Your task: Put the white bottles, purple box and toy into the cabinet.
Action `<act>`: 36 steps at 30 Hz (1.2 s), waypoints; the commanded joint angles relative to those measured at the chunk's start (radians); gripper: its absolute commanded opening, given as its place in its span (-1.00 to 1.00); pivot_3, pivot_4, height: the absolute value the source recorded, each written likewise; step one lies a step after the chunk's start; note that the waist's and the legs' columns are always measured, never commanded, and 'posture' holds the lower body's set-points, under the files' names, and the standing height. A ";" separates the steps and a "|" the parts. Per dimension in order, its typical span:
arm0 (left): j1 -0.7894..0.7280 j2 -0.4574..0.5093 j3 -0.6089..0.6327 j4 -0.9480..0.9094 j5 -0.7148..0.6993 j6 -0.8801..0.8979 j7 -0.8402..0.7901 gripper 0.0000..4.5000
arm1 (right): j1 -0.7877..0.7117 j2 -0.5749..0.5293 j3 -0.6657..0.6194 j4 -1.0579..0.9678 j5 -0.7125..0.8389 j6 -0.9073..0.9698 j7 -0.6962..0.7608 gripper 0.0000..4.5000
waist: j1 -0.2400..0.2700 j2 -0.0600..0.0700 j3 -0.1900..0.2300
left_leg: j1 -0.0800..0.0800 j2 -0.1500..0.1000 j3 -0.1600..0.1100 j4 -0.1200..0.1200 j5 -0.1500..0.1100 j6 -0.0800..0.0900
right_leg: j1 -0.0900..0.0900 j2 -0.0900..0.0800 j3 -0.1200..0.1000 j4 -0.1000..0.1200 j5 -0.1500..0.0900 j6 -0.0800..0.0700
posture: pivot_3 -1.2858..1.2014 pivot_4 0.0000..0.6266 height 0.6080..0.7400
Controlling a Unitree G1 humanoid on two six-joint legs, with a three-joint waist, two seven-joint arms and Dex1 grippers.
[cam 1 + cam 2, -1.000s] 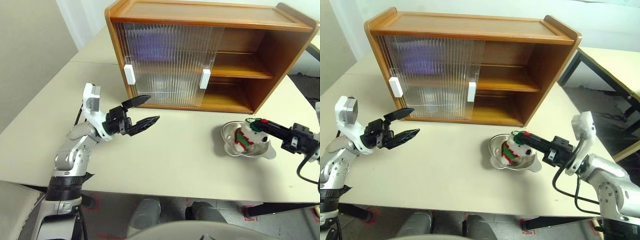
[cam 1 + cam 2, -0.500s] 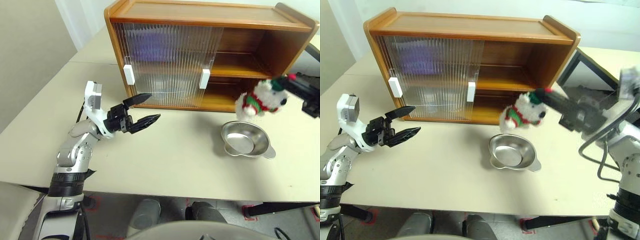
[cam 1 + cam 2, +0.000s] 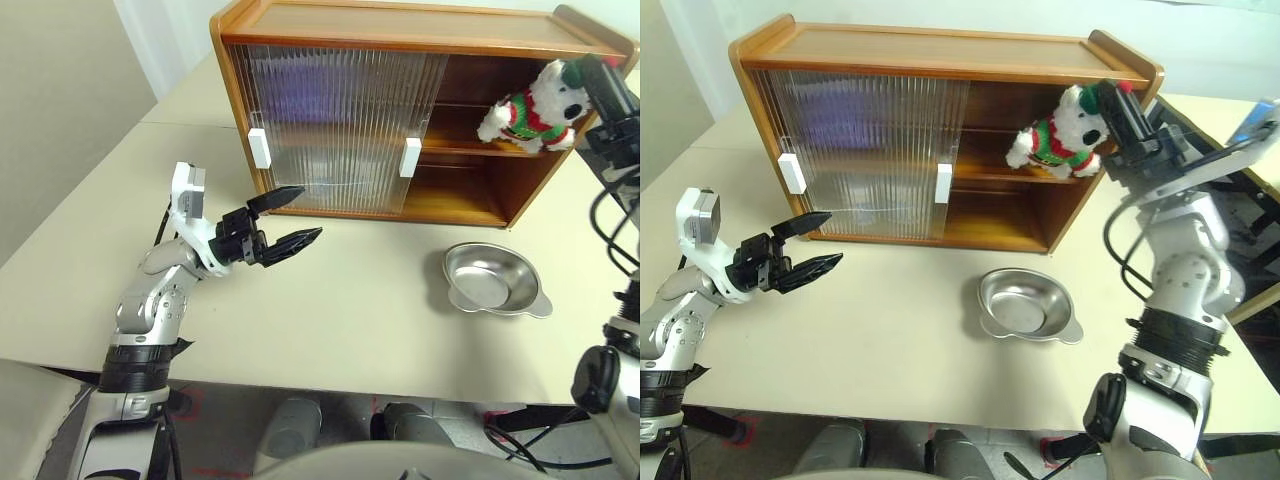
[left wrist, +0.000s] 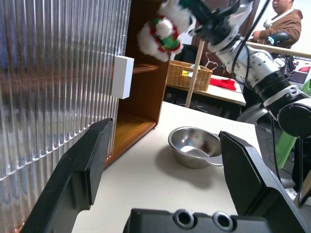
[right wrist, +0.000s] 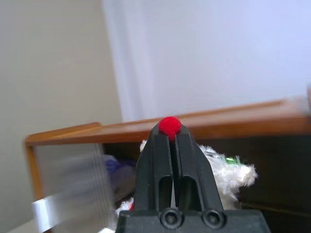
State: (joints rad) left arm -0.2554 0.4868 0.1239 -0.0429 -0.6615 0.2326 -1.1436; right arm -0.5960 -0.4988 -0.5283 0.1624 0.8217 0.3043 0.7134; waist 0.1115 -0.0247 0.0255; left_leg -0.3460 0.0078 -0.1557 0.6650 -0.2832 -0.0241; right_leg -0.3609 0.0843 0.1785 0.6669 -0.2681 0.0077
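At the upper right, the right claw [image 3: 1118, 100] is clamped on the small white plush bear in a striped sweater [image 3: 1060, 132], held before the honey-brown wooden cabinet's [image 3: 940, 50] open shelf, while the left claw [image 3: 810, 245] gapes empty over the beige tabletop [image 3: 910, 340].

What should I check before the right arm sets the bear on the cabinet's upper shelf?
1. Grip: right gripper shut on the bear by its hat: ok.
2. Opening: cabinet right half uncovered, both sliding doors on the left: ok.
3. Upper shelf free where visible: ok.
4. Bear past the cabinet's front edge: cannot tell.
5. Left gripper open, low over the table, away from the opening: ok.
6. Bowl below, empty: ok.
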 commanded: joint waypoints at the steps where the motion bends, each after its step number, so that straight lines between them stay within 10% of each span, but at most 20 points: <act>1: -0.004 0.004 0.000 -0.008 0.009 -0.005 0.005 1.00 | -0.040 0.029 0.023 0.074 -0.046 -0.092 0.022 -0.99 | 0.001 0.001 0.000 | 0.000 0.000 0.000 0.000 0.000 0.000 | 0.000 0.000 0.000 0.000 0.001 -0.001 | 0.17 -0.94 1.00; 36: 0.031 0.025 0.013 -0.062 -0.007 0.015 0.026 1.00 | 0.037 0.092 0.169 0.219 -0.254 -0.208 0.048 -0.99 | 0.024 0.002 0.000 | -0.001 0.002 0.001 -0.004 0.006 -0.005 | -0.003 -0.005 -0.001 0.000 0.003 -0.016 | 0.19 -0.89 1.00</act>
State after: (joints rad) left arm -0.2340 0.5062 0.1352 -0.0827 -0.6658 0.2421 -1.1178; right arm -0.5693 -0.3976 -0.3713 0.3934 0.5840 0.0830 0.7730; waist 0.1360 -0.0225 0.0252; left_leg -0.3466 0.0092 -0.1547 0.6609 -0.2777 -0.0287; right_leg -0.3640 0.0788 0.1776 0.6666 -0.2655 -0.0079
